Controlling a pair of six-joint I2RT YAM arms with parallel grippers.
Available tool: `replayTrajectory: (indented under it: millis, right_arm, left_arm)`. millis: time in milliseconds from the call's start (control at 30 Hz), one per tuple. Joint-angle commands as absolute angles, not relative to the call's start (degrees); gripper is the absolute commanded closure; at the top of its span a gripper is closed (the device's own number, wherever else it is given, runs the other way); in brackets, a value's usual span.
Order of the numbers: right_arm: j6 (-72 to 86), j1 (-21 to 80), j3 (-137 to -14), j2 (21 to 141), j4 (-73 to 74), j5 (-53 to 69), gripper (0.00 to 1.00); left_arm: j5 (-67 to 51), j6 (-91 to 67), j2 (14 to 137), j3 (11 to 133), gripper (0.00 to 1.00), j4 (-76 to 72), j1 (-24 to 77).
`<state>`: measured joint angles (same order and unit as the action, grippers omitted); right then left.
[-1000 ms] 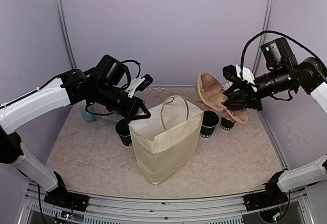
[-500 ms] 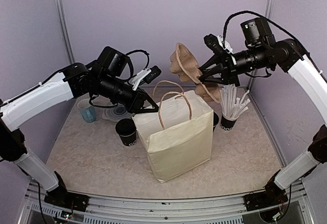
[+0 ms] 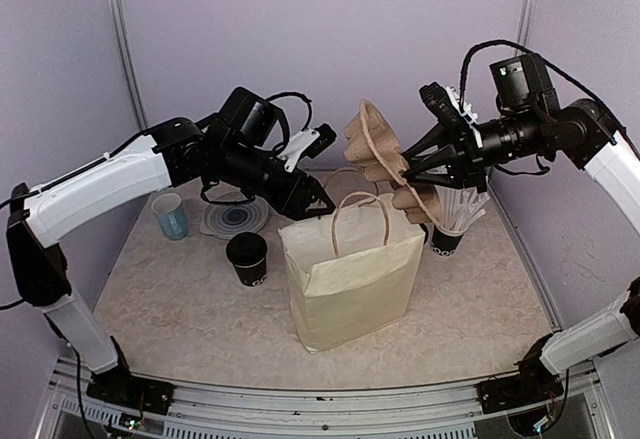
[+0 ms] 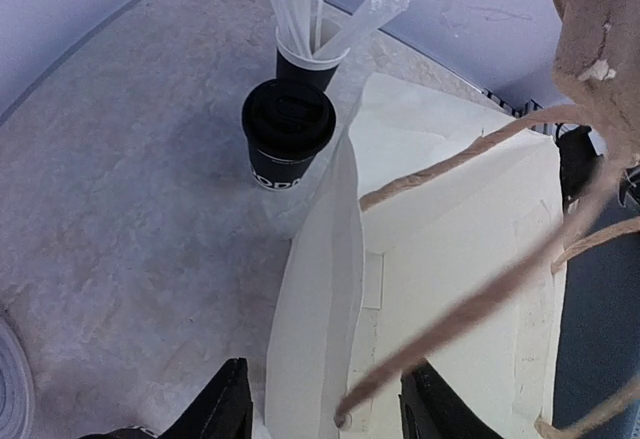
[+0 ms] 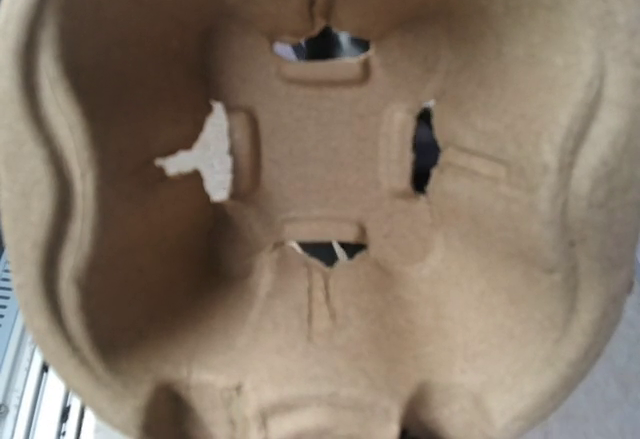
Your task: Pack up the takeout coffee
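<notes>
One lidded black takeout coffee cup stands left of the cream paper bag. A second lidded cup shows in the left wrist view behind the bag, beside the straw cup. My left gripper is open, and its fingers straddle the bag's upper rim near a handle root without pinching it. My right gripper is shut on a brown pulp cup carrier, which hangs tilted above the bag's far side. The carrier fills the right wrist view and hides the fingers there.
A translucent blue cup and a stack of clear lids sit at the back left. The black cup of white straws stands right of the bag, under the carrier. Purple walls close in the back and both sides.
My left gripper has opened and let go of the bag's rim after drawing the bag rightwards. My right arm lifted the carrier a little higher.
</notes>
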<state>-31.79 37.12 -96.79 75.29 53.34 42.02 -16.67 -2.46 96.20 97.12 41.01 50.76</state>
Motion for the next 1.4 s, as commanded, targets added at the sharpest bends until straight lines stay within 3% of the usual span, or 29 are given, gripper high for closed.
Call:
replayTrajectory:
  millis: [0,300,433,633,800,967,1167,1367]
  right_arm:
    - [-28.6,37.6,-95.4,73.6,50.1,40.2,0.86]
    - [-26.5,37.5,-96.6,75.2,48.3,41.1,0.86]
    - [-26.8,37.5,-96.9,76.6,48.9,42.7,0.86]
    - [-26.0,37.5,-96.4,77.9,48.5,45.5,0.86]
    - [-25.9,37.5,-96.5,78.9,48.7,46.7,0.85]
    - [-26.2,37.5,-96.0,79.7,48.7,47.4,0.85]
    - [-26.9,37.5,-95.7,80.1,48.7,47.9,0.85]
    - [-30.3,38.4,-93.5,79.8,49.2,49.2,0.83]
  left_arm:
    - [-6.9,-6.7,88.9,97.9,0.47,40.8,52.2]
    - [-1.9,-15.2,75.0,84.0,0.45,26.2,61.8]
    - [-0.2,-17.1,76.3,78.9,0.45,17.3,65.9]
    - [13.2,-20.4,78.3,70.9,0.43,3.4,69.7]
    - [9.3,-20.3,78.7,67.1,0.45,-3.1,69.9]
    - [3.2,-19.1,81.6,68.6,0.59,-1.8,70.6]
    - [2.1,-16.8,81.0,68.6,0.90,0.6,70.9]
    - [7.8,-9.7,79.9,72.3,0.99,10.4,73.7]
